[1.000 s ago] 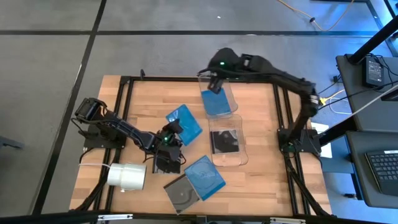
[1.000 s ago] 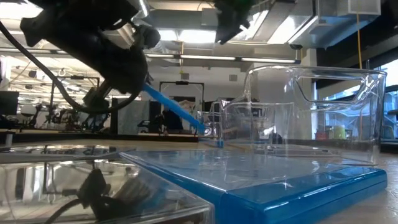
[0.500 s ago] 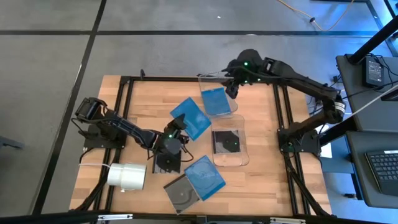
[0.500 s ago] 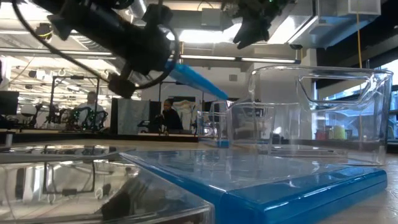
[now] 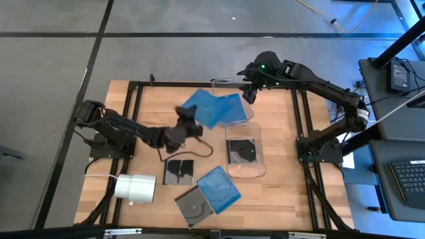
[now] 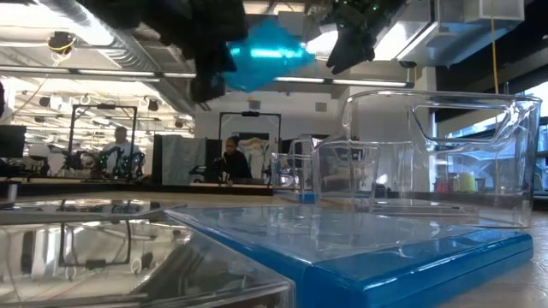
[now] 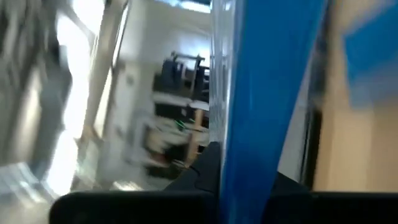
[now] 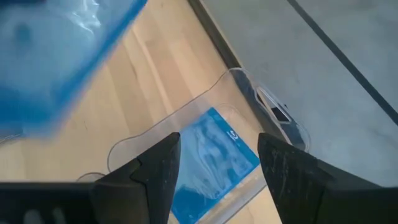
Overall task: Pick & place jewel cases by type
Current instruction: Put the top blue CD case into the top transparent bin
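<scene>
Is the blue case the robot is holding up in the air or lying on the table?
Up in the air. The left gripper is shut on the blue case; the low view shows it well above the table.

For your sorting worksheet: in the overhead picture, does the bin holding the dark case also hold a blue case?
No. That bin holds only the dark case.

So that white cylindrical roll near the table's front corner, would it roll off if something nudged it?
Probably: the white cylindrical roll lies on its side on the flat wooden table, so a sideways nudge would likely set it rolling. It looks hollow, so perhaps light.
</scene>
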### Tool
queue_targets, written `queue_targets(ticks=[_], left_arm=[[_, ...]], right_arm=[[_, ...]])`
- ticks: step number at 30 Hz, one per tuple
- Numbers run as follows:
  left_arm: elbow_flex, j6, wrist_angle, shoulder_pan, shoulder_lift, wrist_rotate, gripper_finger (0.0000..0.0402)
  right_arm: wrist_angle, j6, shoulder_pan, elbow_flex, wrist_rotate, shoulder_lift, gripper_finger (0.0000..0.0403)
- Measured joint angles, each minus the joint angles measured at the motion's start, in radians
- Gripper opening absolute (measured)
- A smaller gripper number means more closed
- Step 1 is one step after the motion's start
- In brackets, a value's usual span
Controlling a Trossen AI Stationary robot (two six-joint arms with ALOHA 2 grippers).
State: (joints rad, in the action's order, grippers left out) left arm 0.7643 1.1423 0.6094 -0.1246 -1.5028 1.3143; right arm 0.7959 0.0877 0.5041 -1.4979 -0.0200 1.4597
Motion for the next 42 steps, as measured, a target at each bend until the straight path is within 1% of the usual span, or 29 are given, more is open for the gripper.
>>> queue_targets(ticks=[3,5,7,9,11,14,16,17,19,21,23,24,25,26,30,33,35,38,41,42], left_arm=[[0.000,-0.227,0.051,0.064,0.063,-0.030,0.0023],[0.000,-0.375,0.042,0.103,0.114,-0.114,0.0020],[0.000,-0.498,0.003,0.135,0.169,-0.256,0.0015],[0.000,-0.624,-0.054,0.166,0.226,-0.450,0.0012],[0.000,-0.758,-0.121,0.207,0.276,-0.667,0.0012],[0.000,-0.946,-0.210,0.278,0.328,-0.939,0.0014],[0.000,-1.051,-0.252,0.329,0.344,-1.074,0.0018],[0.000,-1.096,-0.270,0.352,0.347,-1.128,0.0019],[0.000,-1.187,-0.278,0.396,0.347,-1.216,0.0021],[0.000,-1.255,-0.269,0.434,0.337,-1.297,0.0021],[0.000,-1.295,-0.271,0.464,0.322,-1.359,0.0020],[0.000,-1.309,-0.271,0.477,0.315,-1.371,0.0019],[0.000,-1.322,-0.273,0.486,0.307,-1.382,0.0019],[0.000,-1.328,-0.265,0.494,0.299,-1.399,0.0018],[0.000,-1.334,-0.222,0.500,0.264,-1.489,0.0018],[0.000,-1.341,-0.193,0.497,0.245,-1.557,0.0018],[-0.001,-1.340,-0.189,0.498,0.239,-1.578,0.0018],[-0.001,-1.337,-0.189,0.498,0.239,-1.578,0.0018],[-0.001,-1.315,-0.208,0.505,0.247,-1.579,0.0018],[0.000,-1.314,-0.209,0.507,0.249,-1.579,0.0018]], right_arm=[[-0.006,0.010,0.004,0.000,0.007,0.000,0.0218],[-0.009,0.024,0.005,0.000,0.032,0.000,0.0218],[-0.011,0.047,0.005,0.000,0.063,0.000,0.0218],[-0.010,0.067,0.005,0.000,0.072,0.000,0.0218],[-0.011,0.077,0.005,0.000,0.072,0.000,0.0218],[-0.011,0.084,0.005,0.000,0.071,0.000,0.0218],[-0.013,0.109,0.005,0.000,0.064,0.000,0.0218],[-0.015,0.126,0.005,0.000,0.044,0.000,0.0218],[-0.032,0.141,0.005,0.000,-0.027,0.000,0.0218],[-0.050,0.178,0.005,0.000,-0.141,0.000,0.0218],[-0.075,0.187,0.003,0.000,-0.263,0.000,0.0218],[-0.096,0.187,0.001,0.000,-0.314,0.000,0.0218],[-0.113,0.186,-0.001,0.000,-0.349,0.000,0.0218],[-0.127,0.185,-0.003,0.000,-0.363,-0.001,0.0218],[-0.206,0.163,-0.006,-0.001,-0.346,0.006,0.0218],[-0.229,0.152,-0.008,-0.001,-0.397,0.025,0.0218],[-0.236,0.151,-0.012,-0.001,-0.419,0.032,0.0218],[-0.225,0.149,-0.013,-0.001,-0.424,0.033,0.0218],[-0.186,0.153,-0.014,-0.001,-0.417,0.031,0.0218],[-0.168,0.159,-0.014,-0.001,-0.397,0.028,0.0218]])
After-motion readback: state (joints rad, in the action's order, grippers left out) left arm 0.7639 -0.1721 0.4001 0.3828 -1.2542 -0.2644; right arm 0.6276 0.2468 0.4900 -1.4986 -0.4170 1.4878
